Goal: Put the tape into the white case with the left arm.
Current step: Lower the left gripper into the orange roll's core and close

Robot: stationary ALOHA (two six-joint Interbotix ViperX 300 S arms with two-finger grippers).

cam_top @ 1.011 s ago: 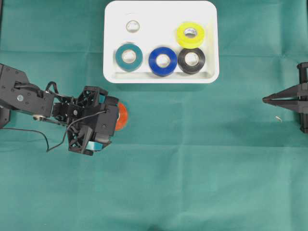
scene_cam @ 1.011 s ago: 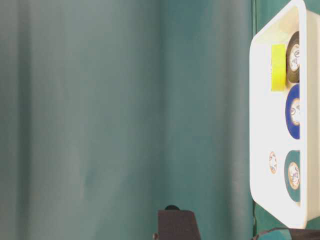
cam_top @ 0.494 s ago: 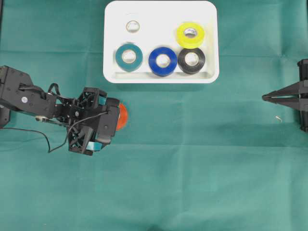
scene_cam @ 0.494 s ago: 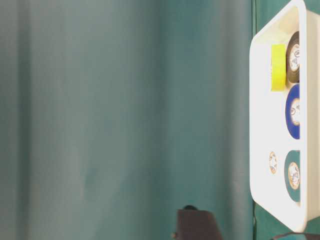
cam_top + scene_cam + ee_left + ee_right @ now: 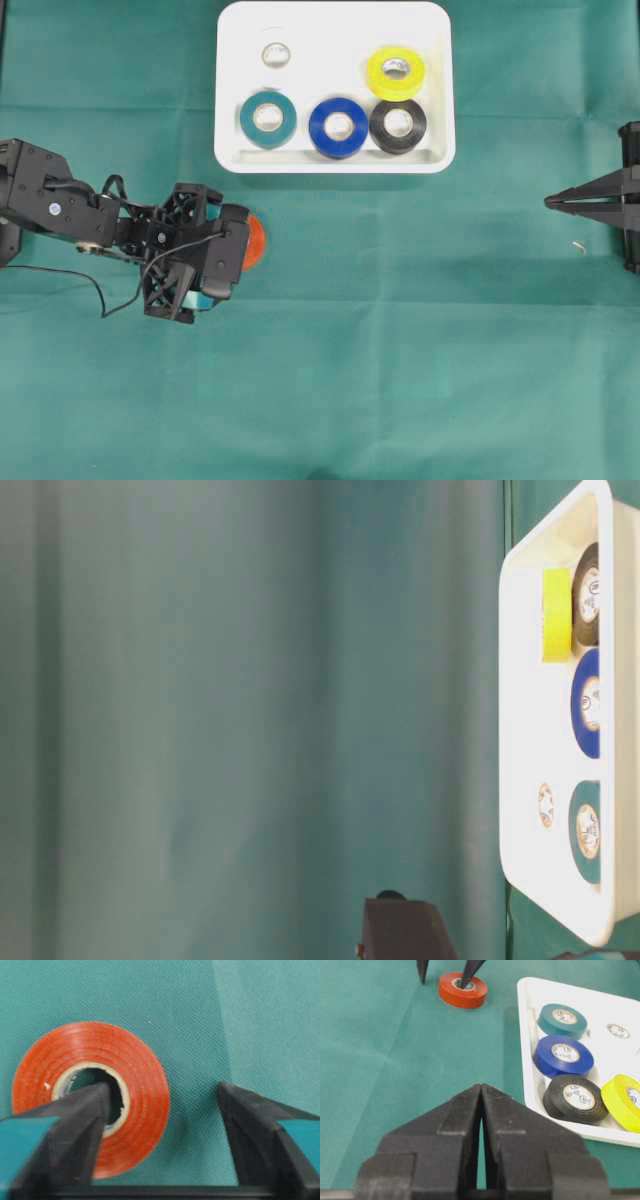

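One finger [image 5: 75,1125] of the left gripper [image 5: 165,1130] is set down in the core of the orange tape [image 5: 135,1090], and the other finger is seen outside the roll, apart from its rim, over the green cloth [image 5: 250,1020]. The jaws are thus partly open around one wall of the roll and not yet pressed on it. For the step in hand, the grasp, it is judged that the jaws should be brought together evenly until the wall is pinched between inner and outer finger, and that the roll should be lifted only once it is held firmly, since a flat roll may slide on cloth. The tape lies flat on the cloth, below and left of the white case [image 5: 232,150], where five rolls are already kept. The left arm [image 5: 60,205] is stretched low from the left edge, wrist pointed downward over the tape. The right gripper [image 5: 481,1110] is seen closed, parked well apart.
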